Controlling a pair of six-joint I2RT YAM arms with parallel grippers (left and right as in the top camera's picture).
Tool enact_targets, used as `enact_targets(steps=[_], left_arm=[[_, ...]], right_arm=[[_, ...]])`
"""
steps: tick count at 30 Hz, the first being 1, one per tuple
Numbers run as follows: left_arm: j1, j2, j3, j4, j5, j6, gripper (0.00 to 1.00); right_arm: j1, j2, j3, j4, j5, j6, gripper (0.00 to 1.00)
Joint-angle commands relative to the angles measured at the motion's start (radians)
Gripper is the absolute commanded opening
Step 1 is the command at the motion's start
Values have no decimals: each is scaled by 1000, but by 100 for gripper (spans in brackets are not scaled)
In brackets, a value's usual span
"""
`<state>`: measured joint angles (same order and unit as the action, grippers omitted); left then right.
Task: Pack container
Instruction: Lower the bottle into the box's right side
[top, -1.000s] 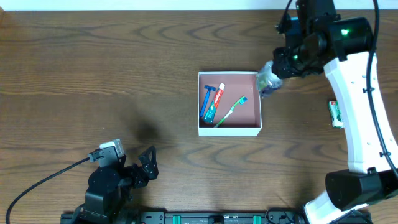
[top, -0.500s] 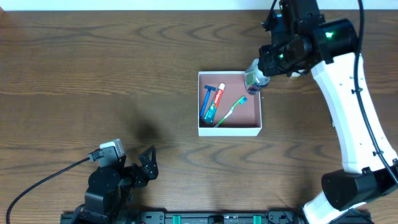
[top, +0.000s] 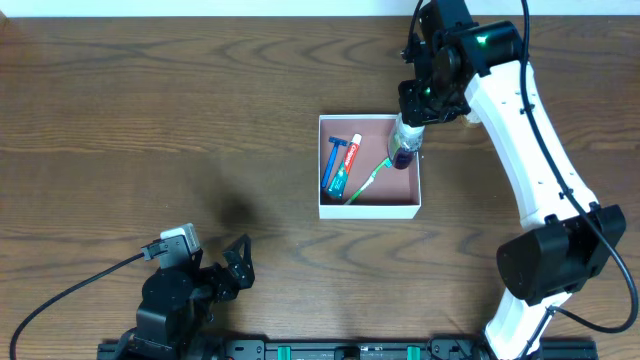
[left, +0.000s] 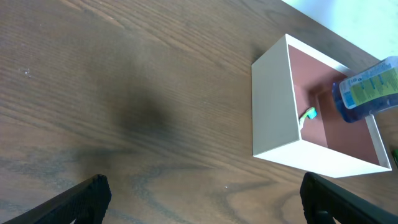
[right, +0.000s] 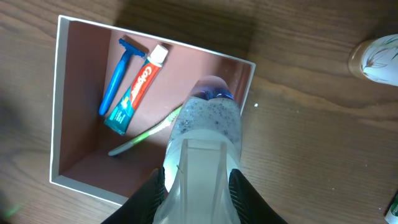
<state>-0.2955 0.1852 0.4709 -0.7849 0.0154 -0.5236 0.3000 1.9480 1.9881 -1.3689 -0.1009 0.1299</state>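
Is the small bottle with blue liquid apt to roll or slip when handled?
The bottle seems to hold liquid, so probably heavy for its size. Its round, smooth body would likely roll if laid flat in the container. The right end effector grips it undented, so it seems stiff.

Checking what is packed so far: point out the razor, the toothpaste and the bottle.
razor (right: 116, 78), right wrist view, on its blue handle
toothpaste (right: 138, 90), right wrist view, middle of the tube
bottle (left: 368, 86), left wrist view, on its label
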Motion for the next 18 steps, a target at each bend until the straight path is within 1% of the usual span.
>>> enact_targets(steps=[1,6,10,15,18], left_arm=[[5,-5,4,0,-5,2,98],[4,-5,4,0,-5,2,98],[5,-5,4,0,-5,2,98],[5,-5,4,0,-5,2,98],[5,-5,4,0,-5,2,98]], right_arm=[[15,-10,26,14,0,20,15],[15,13,26,47,0,34,15],[16,50,26,48,4,35,17],[15,89,26,41,71,61,17],[15,100,26,42,75,61,17]])
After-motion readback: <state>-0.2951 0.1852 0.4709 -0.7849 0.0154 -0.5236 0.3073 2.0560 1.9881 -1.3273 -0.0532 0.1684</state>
